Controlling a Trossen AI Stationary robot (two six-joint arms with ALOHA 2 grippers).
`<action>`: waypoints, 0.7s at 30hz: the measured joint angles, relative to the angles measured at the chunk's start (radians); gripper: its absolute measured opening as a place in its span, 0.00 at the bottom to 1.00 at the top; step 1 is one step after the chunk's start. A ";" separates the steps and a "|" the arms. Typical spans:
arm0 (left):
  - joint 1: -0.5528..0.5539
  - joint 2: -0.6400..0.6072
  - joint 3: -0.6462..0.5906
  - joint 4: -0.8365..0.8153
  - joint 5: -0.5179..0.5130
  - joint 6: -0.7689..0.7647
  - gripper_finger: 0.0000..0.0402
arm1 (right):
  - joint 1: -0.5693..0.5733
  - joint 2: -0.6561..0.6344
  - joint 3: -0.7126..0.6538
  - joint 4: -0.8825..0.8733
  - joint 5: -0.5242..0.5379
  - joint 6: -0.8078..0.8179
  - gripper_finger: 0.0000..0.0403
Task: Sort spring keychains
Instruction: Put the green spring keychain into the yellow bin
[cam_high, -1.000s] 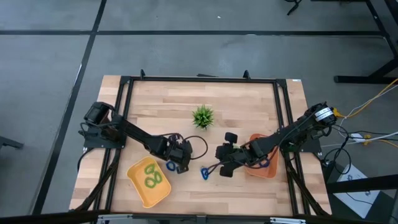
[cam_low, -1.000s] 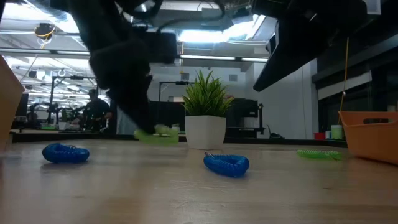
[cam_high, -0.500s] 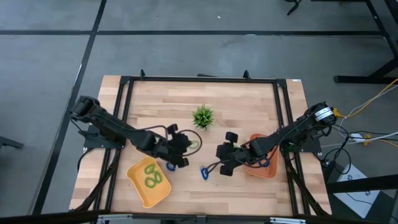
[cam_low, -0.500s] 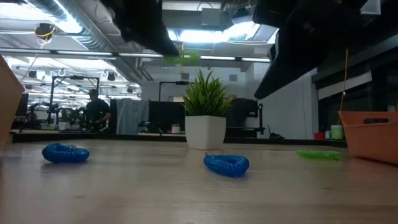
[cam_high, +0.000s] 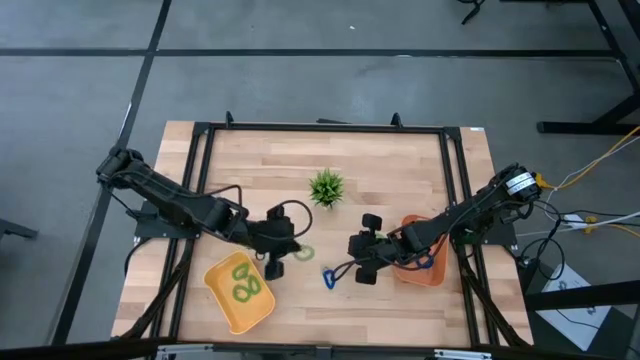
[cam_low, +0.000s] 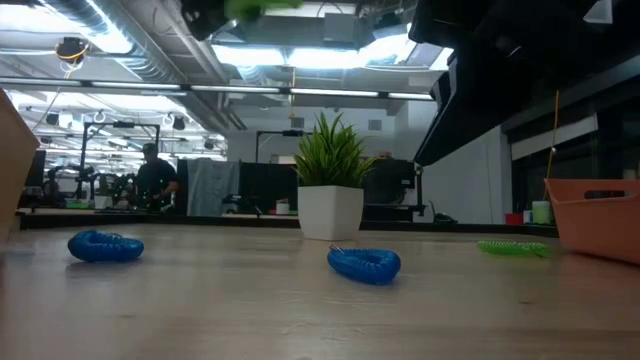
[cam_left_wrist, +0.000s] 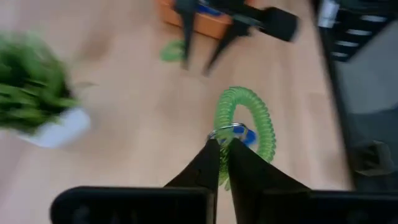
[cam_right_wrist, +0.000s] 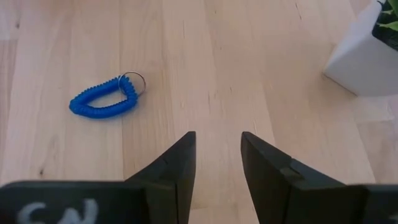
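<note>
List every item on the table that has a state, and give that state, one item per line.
Left gripper: shut on a green keychain, lifted.
Right gripper: open, empty, above the table.
Yellow tray: holds green keychains.
Orange tray: holds blue keychains.
Blue keychain: lying loose.
Plant: upright.

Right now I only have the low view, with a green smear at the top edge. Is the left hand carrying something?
Observer: Yes. The left hand is shut on a light green coiled spring keychain.
Reviewer: Near which tray?
Observer: From above, it is beside the yellow plastic tray, which already holds three green coils.
Reviewer: And the right hand?
Observer: The right hand is open and empty, with a bright blue coiled keychain lying ahead of it.
</note>
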 joint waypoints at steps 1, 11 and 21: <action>-0.001 -0.007 0.000 -0.005 0.043 -0.014 0.04 | 0.000 0.000 0.000 0.000 0.000 0.000 0.32; -0.057 -0.030 0.000 -0.007 0.446 -0.242 0.04 | 0.000 0.000 0.000 0.000 -0.002 0.005 0.32; -0.155 -0.030 0.000 -0.120 0.607 -0.638 0.04 | 0.000 0.000 0.001 0.000 -0.006 0.022 0.32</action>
